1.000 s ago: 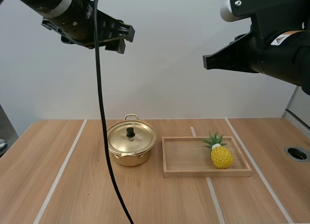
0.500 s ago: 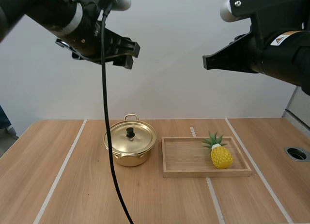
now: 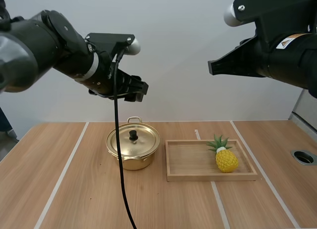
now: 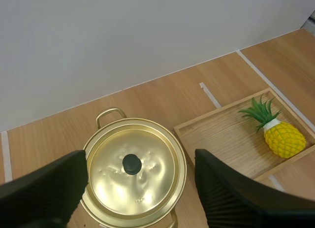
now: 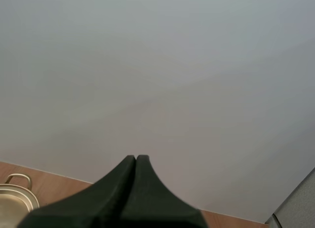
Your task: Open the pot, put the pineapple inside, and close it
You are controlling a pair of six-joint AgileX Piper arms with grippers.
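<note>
Wooden table (image 3: 74, 189) holds a shiny gold pot (image 3: 133, 149), lidded.

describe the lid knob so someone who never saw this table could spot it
On the wooden table, left of the wooden tray in the high view, stands a gold pot with its lid on. At the lid's centre sits the knob: small, round and black, the only dark spot on all that shiny gold.

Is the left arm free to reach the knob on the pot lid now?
Probably yes. The left hand is open above the pot, the knob lies roughly below it, and nothing stands between them.
</note>
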